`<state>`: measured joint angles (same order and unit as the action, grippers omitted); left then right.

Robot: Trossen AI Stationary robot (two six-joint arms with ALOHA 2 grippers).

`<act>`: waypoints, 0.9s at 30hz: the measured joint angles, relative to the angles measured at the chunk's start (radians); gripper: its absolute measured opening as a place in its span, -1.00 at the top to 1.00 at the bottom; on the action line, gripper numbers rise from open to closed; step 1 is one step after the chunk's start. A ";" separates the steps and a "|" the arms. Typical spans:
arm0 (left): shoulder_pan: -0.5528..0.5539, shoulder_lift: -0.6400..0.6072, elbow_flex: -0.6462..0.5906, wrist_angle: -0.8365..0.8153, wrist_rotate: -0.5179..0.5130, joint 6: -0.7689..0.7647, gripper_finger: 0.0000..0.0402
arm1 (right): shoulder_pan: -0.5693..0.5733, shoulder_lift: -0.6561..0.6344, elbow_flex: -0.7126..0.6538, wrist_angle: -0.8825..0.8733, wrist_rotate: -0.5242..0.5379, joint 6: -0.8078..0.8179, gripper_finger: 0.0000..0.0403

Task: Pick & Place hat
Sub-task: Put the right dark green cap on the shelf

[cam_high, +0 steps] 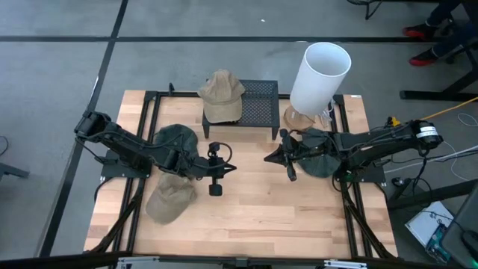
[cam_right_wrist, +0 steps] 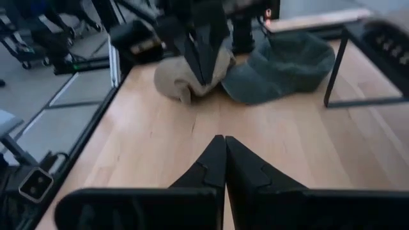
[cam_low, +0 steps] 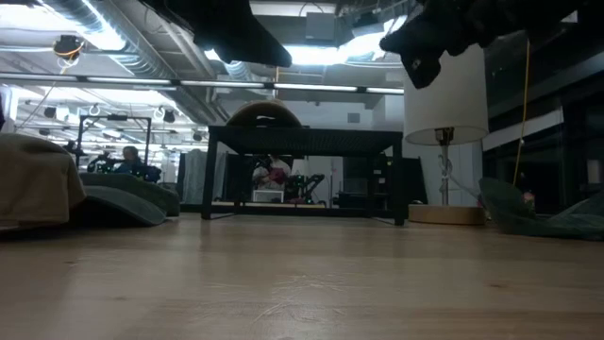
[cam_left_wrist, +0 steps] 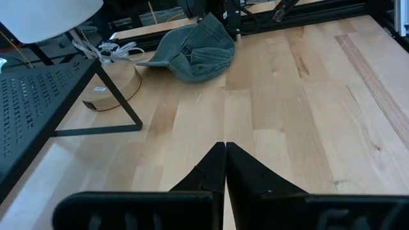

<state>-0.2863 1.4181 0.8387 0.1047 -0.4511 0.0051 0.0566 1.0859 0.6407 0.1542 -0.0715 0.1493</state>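
Left claw (cam_high: 221, 167) clenched, empty, above counter (cam_high: 261, 217) | right claw (cam_high: 278, 157) likewise | one tan hat (cam_high: 222, 96) on rack (cam_high: 258, 106); three hats apparently left.

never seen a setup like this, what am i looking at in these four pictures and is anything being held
Two dark robot arms work at a wooden table. One picture looks straight down, one sits at table-top height, and two come from cameras on the arms' wrists. The left gripper and the right gripper hover over the middle, jaws shut, and neither holds anything. On the table are a tan hat and a dark green hat under the left arm, another green hat under the right arm, a tan hat on a black rack, and a white lamp.
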 joint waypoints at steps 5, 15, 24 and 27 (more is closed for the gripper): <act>0.000 0.000 0.000 0.000 0.000 0.000 0.96 | 0.000 0.000 0.000 0.049 0.000 0.000 0.96; 0.000 0.000 0.000 0.000 0.000 0.000 0.97 | -0.002 -0.001 0.000 0.043 -0.007 0.051 0.96; 0.000 0.000 0.000 0.000 0.000 0.000 0.98 | -0.002 -0.001 0.000 0.044 -0.027 0.022 0.96; 0.000 0.000 0.000 0.000 0.000 -0.001 0.98 | -0.001 -0.001 0.000 0.068 -0.026 -0.053 0.96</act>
<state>-0.2863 1.4181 0.8387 0.1047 -0.4511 0.0044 0.0553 1.0847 0.6407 0.2225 -0.0975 0.0964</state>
